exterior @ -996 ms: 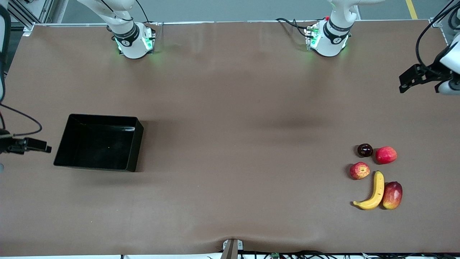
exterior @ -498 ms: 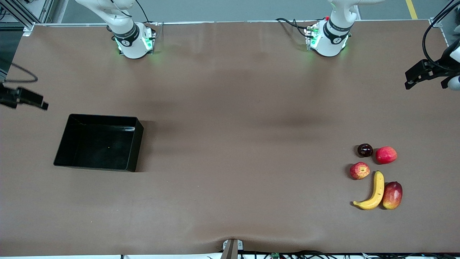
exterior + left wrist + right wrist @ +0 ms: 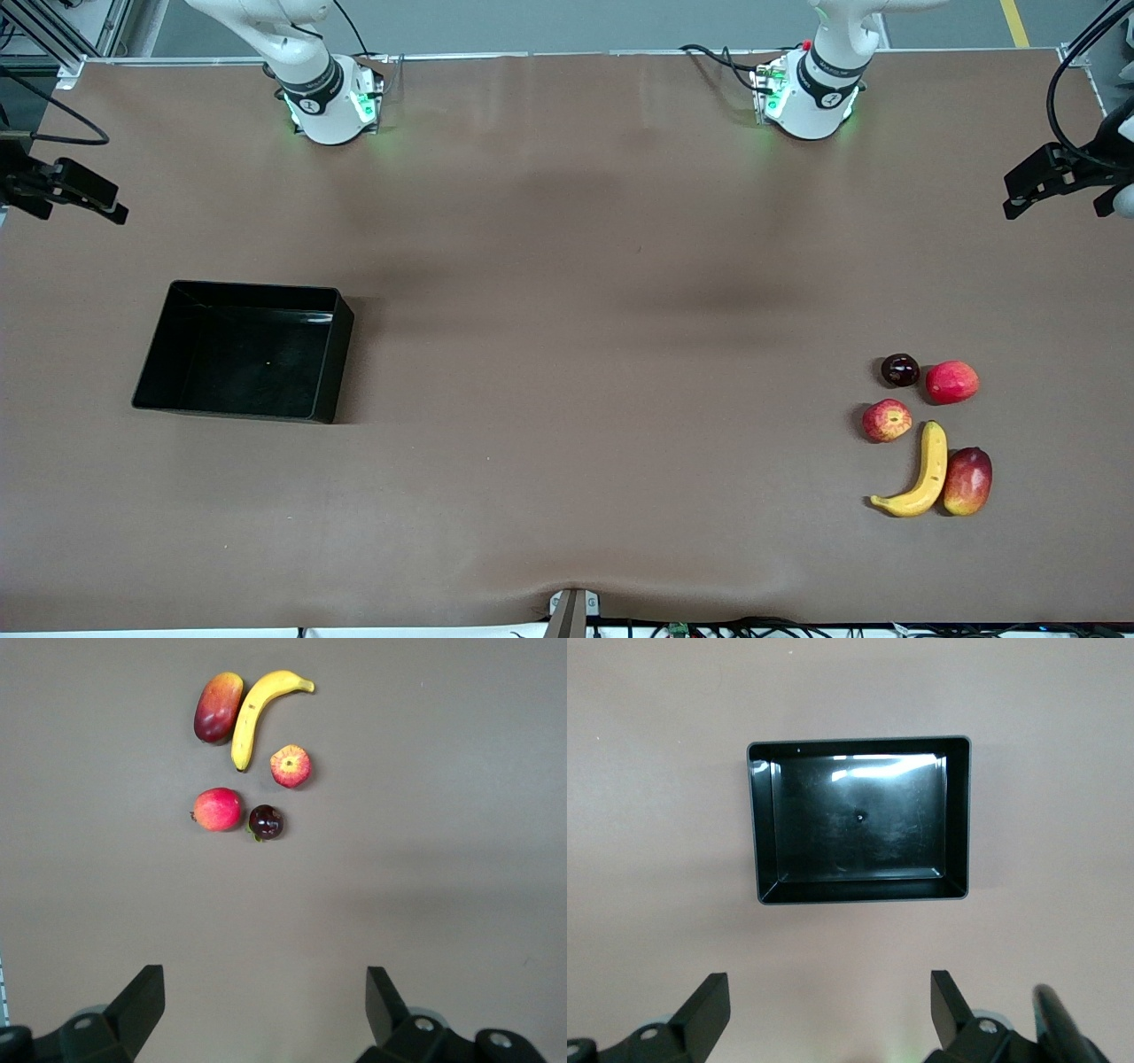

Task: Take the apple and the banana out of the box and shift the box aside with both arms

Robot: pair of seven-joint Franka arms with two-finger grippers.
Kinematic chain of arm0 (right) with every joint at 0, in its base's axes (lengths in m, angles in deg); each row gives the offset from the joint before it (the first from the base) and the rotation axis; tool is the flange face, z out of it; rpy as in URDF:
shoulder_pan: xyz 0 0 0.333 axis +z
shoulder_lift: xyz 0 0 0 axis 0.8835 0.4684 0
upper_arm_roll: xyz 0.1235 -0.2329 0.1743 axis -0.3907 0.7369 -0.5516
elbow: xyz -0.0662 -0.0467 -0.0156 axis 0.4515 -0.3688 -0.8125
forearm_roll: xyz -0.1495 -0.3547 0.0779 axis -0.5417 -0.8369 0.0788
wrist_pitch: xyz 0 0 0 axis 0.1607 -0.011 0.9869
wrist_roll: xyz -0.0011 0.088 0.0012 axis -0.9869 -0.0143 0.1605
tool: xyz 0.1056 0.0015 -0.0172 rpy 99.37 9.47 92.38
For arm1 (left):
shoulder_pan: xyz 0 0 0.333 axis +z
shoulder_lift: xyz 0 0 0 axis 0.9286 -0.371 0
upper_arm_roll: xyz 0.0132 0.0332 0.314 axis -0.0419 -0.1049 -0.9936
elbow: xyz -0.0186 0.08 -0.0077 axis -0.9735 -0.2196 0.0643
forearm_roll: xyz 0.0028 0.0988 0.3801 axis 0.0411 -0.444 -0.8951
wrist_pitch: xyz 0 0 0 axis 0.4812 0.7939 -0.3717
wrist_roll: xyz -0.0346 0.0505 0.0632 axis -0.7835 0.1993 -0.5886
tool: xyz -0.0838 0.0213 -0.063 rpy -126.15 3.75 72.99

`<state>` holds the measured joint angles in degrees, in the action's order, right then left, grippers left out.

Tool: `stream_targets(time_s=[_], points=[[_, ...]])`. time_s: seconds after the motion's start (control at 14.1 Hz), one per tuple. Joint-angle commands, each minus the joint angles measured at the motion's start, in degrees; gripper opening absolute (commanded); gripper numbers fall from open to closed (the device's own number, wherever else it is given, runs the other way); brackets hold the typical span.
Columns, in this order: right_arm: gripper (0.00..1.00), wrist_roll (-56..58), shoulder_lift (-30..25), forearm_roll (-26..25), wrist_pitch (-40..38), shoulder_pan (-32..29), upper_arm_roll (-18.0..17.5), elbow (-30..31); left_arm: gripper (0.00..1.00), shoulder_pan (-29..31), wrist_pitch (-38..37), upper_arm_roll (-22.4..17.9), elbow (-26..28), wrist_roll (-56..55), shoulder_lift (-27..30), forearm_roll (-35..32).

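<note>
Box (image 3: pixel 244 351) empty, apple (image 3: pixel 887 420) and banana (image 3: pixel 917 474) out; left end effector (image 3: pixel 1032 182) and right end effector (image 3: pixel 84 195) wide open, empty. Best kept clear.

Left pincer (image 3: pixel 1019 190) cut off by front view's edge, right pincer (image 3: pixel 97 199) likewise, wrist views cropping both pincers' bodies

Apple (image 3: pixel 887 420) beside banana (image 3: pixel 921 477) (box (image 3: pixel 244 351) well apart).
</note>
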<state>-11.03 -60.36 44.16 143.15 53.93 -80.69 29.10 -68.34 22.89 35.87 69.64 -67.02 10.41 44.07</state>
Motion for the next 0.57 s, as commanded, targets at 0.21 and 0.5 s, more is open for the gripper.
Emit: stream_targets(time_s=[0.21, 0.5], points=[[1.00, 1.5, 6.6, -2.3, -3.0, 0.6, -0.2, -10.1, 1.00, 0.0, -1.3, -0.2, -4.0, -1.6, -2.1, 5.1], [1.00, 3.6, 7.4, -2.1, -4.0, 0.8, -0.2, -11.0, 1.00, -0.2, -1.3, 0.0, -4.4, -1.8, -2.3, 4.4]])
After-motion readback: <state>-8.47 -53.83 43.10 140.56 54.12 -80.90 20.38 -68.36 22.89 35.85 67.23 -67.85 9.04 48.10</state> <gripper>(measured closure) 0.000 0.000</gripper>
